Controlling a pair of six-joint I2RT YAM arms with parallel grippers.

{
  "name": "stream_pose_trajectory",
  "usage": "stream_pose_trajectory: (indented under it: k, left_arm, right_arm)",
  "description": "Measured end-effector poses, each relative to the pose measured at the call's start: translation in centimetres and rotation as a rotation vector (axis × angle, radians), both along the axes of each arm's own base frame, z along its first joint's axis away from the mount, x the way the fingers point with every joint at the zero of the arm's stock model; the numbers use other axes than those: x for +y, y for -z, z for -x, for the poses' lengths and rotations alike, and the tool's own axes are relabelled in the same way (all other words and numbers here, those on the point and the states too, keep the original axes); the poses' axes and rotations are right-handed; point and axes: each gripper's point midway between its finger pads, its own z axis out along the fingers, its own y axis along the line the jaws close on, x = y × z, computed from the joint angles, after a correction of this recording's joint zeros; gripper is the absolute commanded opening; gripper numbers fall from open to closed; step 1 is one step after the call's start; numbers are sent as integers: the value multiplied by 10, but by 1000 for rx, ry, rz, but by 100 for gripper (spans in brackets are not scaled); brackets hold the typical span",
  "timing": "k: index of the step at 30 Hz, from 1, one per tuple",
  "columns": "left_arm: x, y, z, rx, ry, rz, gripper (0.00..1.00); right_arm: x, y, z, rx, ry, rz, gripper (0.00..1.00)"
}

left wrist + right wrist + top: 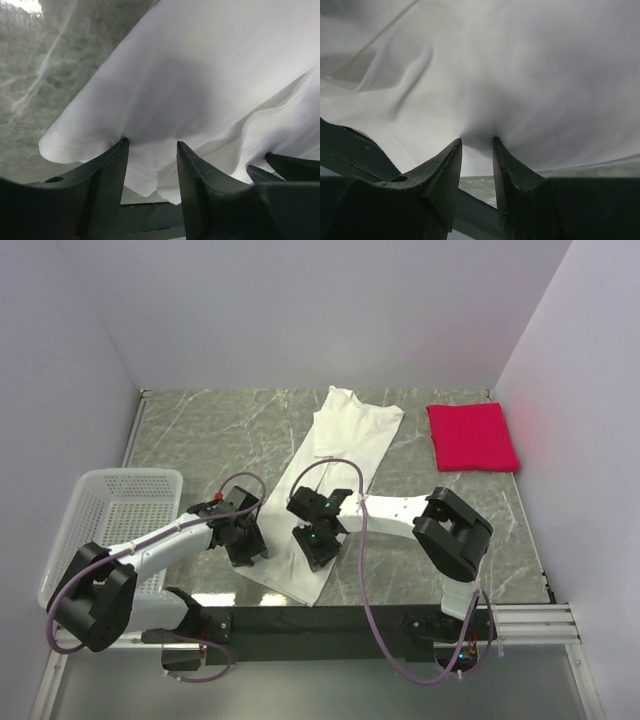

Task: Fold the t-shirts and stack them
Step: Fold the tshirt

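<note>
The white t-shirt [335, 455] lies folded into a long strip down the middle of the table, its near end by the arms. The red t-shirt [472, 437] lies folded square at the back right. My left gripper [246, 543] is at the strip's near left edge. In the left wrist view its jaws [151, 142] stand apart, with the white t-shirt [200, 75] lying beneath them. My right gripper [318, 540] is on the strip's near end. In the right wrist view its jaws [477, 140] are partly open on the white t-shirt [520, 65], which puckers at the tips.
A white mesh basket [105, 502] stands at the left edge of the marble table [220, 430]. A black rail [300, 622] runs along the near edge just below the shirt's end. White walls close in the back and both sides.
</note>
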Motion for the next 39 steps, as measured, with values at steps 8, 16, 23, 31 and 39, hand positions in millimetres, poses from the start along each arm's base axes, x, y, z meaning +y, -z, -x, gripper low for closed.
stream_pose_trajectory:
  k: [8,16,23,31,39]
  left_arm:
    - [14,-17,14,14,-38,-41,68]
    - [26,-18,19,19,-68,-89,72]
    - [35,-2,31,60,-61,-155,72]
    - [41,-2,19,25,-71,-218,69]
    - [34,8,18,47,-23,-244,61]
  right_arm:
    - [-27,-2,8,-33,8,52,41]
    - [-19,-53,17,-194,-82,-57,51]
    - [-1,-53,51,-239,-262,-75,52]
    - [6,-30,81,-249,-420,-22,51]
    - [5,-10,88,-261,-486,48,52]
